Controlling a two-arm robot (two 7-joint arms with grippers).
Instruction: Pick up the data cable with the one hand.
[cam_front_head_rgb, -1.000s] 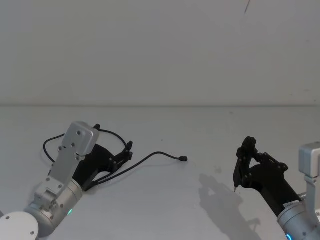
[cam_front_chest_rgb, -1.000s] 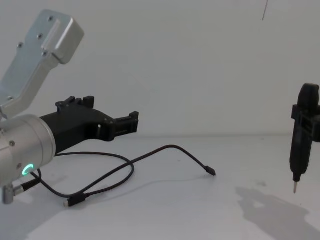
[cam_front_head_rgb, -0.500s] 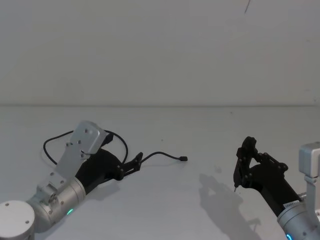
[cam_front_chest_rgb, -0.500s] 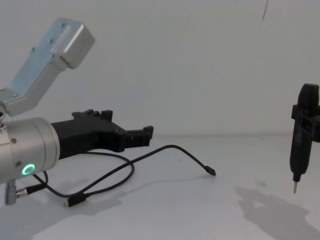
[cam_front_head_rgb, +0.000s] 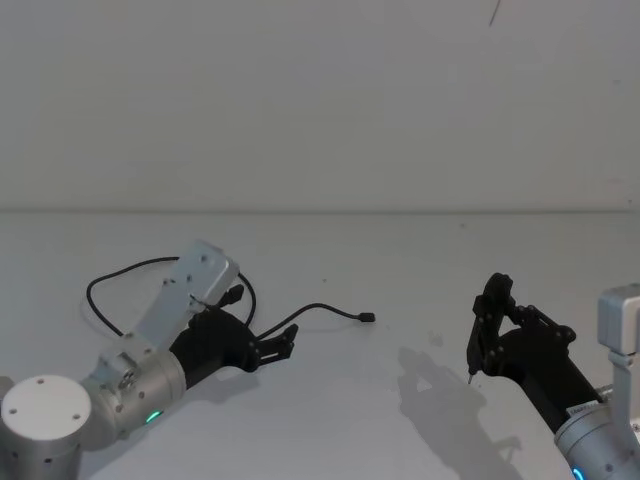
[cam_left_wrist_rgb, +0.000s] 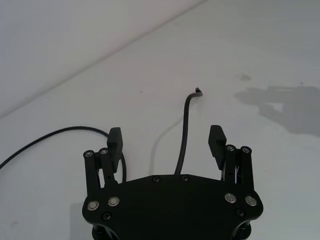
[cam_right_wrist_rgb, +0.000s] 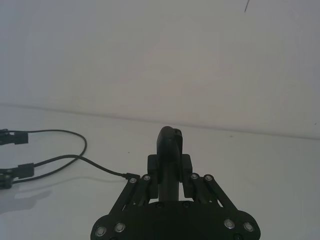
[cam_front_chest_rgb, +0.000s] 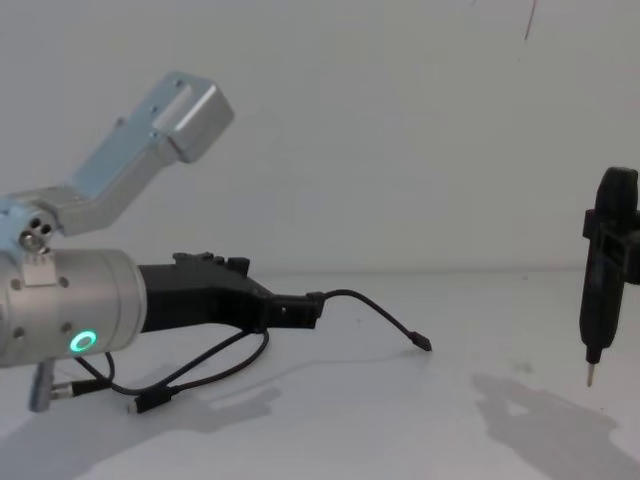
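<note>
— Black data cable (cam_front_head_rgb: 330, 307): where does it lie?
— Looped on the white worktop (cam_front_head_rgb: 400, 250) toward 8 o'clock; left claw (cam_front_head_rgb: 288, 341) spread astride it, likely to close on it. Right claw (cam_front_head_rgb: 487, 325), 4 o'clock, parked, pinching a pointed tool (cam_front_chest_rgb: 598, 330).

No text, brand, no. or sign can be read here. There is 1 small white label (cam_front_head_rgb: 585, 408) on the black part of the right arm (cam_front_head_rgb: 545, 365), close to the silver joint, but its print is too small to make out.
</note>
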